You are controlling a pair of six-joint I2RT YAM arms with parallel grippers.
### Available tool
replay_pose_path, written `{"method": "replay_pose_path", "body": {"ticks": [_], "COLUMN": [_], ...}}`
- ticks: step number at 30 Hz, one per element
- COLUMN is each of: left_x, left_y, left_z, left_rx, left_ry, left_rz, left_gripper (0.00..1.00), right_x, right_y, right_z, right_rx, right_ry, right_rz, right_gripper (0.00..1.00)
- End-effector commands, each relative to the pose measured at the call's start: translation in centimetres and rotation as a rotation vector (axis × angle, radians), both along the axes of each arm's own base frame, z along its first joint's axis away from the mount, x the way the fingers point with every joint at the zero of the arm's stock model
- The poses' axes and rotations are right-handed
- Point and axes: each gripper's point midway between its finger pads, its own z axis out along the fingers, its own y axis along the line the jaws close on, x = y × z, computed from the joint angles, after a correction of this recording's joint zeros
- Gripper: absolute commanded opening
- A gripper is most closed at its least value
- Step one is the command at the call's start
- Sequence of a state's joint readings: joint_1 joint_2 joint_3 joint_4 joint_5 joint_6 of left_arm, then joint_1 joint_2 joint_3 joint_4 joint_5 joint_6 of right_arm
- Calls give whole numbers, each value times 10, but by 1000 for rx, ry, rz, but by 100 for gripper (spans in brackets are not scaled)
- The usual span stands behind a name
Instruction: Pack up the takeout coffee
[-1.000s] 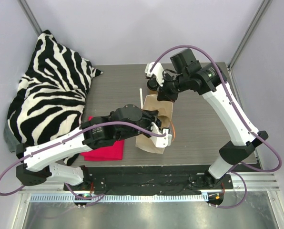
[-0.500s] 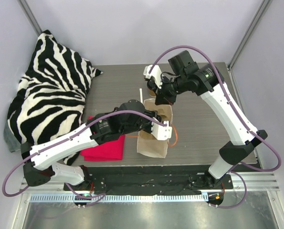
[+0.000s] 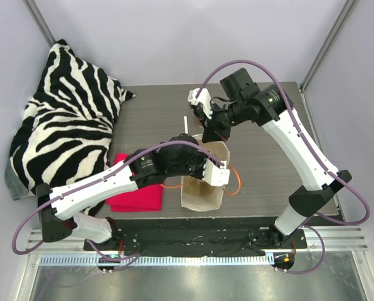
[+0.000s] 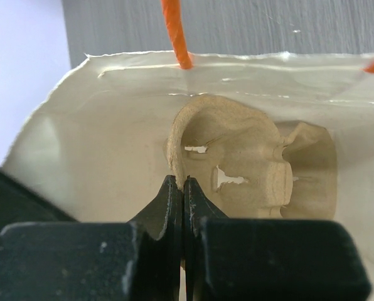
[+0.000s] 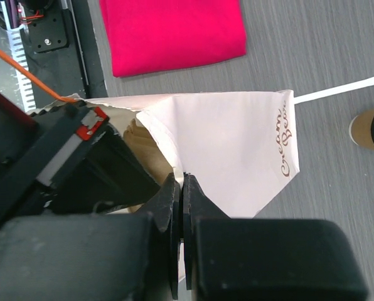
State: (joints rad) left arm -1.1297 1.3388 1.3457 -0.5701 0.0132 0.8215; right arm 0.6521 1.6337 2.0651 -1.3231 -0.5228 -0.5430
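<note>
The kraft paper bag (image 3: pixel 203 194) stands near the table's front, mouth up, with orange handles (image 4: pixel 176 34). My left gripper (image 3: pixel 206 177) reaches down into it, shut on the rim of the tan pulp carrier (image 4: pixel 250 163), which sits deep inside the bag. My right gripper (image 5: pixel 182 180) is shut on the bag's far top edge (image 5: pixel 237 144) and holds it up. The takeout coffee (image 5: pixel 369 128), a brown cup with a black lid, stands on the table beyond the bag at the right edge of the right wrist view. In the top view the right arm hides it.
A folded red cloth (image 3: pixel 137 195) lies left of the bag. A white straw (image 5: pixel 337 89) lies on the table between bag and cup. A zebra-striped pillow (image 3: pixel 68 119) fills the left side. Grey walls close the back and sides.
My left arm has moved down and pushed the carrier deeper into the bag. The bag has come up from a slant, its mouth wider. My right gripper has shifted a little left with the bag's edge.
</note>
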Motion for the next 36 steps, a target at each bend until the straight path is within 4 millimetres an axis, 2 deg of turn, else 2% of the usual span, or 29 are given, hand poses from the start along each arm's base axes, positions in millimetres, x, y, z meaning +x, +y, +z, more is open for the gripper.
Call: {"method": "replay_pose_path", "body": {"ticks": [1, 5, 8, 18, 21, 25, 28, 32, 35, 36], "left_x": [-9, -18, -18, -3, -6, -20, -23, -22, -15, -14], "left_y": [-4, -5, -2, 5, 7, 6, 9, 14, 15, 16], "left_z": [24, 61, 69, 54, 65, 86, 94, 92, 84, 76], "left_rx": [-78, -162, -162, -129, -149, -191, -192, -184, -173, -157], "left_ry": [51, 99, 110, 6, 6, 50, 60, 56, 35, 32], "left_rz": [-12, -17, 4, 31, 23, -24, -22, -10, 23, 26], "left_gripper": [0, 0, 0, 0, 0, 0, 0, 0, 0, 0], "right_x": [-23, -35, -38, -30, -29, -26, -28, -31, -31, -28], "right_y": [-1, -1, -3, 8, 9, 7, 7, 5, 5, 5], "right_z": [9, 16, 18, 19, 27, 25, 29, 23, 15, 13], "right_rx": [32, 57, 63, 98, 114, 101, 109, 100, 92, 88], "right_ry": [64, 112, 132, 183, 169, 165, 172, 201, 229, 227], "right_rz": [24, 29, 10, -53, -60, -79, -90, -105, -130, -146], "right_gripper": [1, 1, 1, 1, 1, 1, 1, 1, 1, 1]}}
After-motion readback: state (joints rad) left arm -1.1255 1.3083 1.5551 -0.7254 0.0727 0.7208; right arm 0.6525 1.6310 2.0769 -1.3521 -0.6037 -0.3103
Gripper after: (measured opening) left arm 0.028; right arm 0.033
